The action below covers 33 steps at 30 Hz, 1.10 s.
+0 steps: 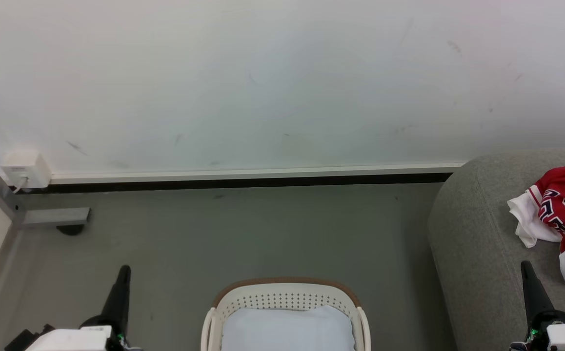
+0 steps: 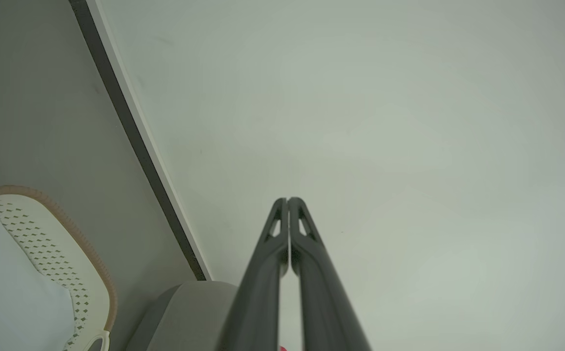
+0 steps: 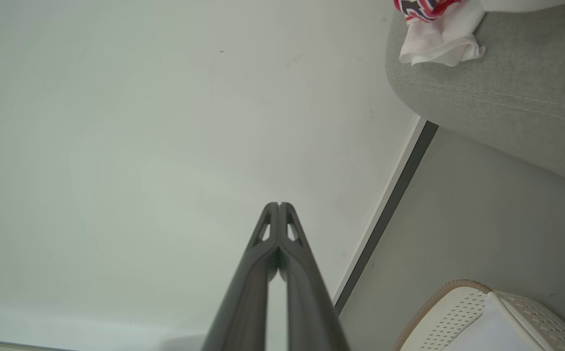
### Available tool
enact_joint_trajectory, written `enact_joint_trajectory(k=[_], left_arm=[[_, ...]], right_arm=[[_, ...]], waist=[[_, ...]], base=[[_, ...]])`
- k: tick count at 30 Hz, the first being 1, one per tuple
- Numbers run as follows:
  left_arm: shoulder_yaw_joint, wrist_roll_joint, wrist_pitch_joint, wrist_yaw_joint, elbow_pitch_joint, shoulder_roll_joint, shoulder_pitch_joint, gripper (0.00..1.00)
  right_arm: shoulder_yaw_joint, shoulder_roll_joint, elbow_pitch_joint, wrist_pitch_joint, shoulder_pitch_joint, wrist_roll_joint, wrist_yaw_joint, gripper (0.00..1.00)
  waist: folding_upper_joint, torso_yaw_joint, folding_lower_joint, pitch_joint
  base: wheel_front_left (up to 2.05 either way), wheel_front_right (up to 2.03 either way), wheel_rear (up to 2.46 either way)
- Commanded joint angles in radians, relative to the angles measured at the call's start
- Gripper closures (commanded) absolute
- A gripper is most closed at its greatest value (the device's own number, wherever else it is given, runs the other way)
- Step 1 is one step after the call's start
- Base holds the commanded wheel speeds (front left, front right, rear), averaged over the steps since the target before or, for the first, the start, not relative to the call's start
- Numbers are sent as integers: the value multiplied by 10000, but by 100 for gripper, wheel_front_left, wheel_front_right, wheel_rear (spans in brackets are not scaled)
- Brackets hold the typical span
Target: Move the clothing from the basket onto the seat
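The clothing (image 1: 563, 214) lies crumpled on top of the seat (image 1: 477, 234), close to its rounded end edge. It is a soft heap of glossy red fabric with white panels and a patch of bold navy-and-white geometric pattern, and one limp white flap reaches toward the seat's stitched seam. The seat is coarse light-grey woven upholstery with bulging, rounded corners. On the smooth grey floor (image 1: 214, 234), near the seat's side but apart from it, stands the basket (image 1: 282, 298). It is oval cream plastic with a wall pierced by rows of small holes and a brown band capping the rim. A smooth, puffy white liner (image 1: 287, 329) lies inside it. The left claw (image 1: 125, 269) hangs over the floor beside the basket and the right claw (image 1: 525, 265) over the seat. Each claw's long, dark, matt fingers are pressed tip to tip and grip nothing.
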Motion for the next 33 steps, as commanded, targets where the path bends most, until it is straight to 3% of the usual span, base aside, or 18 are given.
enact_joint_trajectory(k=[1,18,33], left_arm=[[72,-283,80,9,-46,23,-124,100],[177,-1360,378,11,-57,-27,-189,100],[174,-1363,390,11,-56,-26,-185,100]], right_arm=[[-66,-59,13,79,-126,261,-18,100],[-311,-23,69,404,-213,1267,-21,100],[-354,17,74,441,-220,1216,-21,100]], waist=[[0,5,0,2],[0,66,0,33],[0,69,0,34]], base=[[0,0,0],[0,0,0],[0,0,0]])
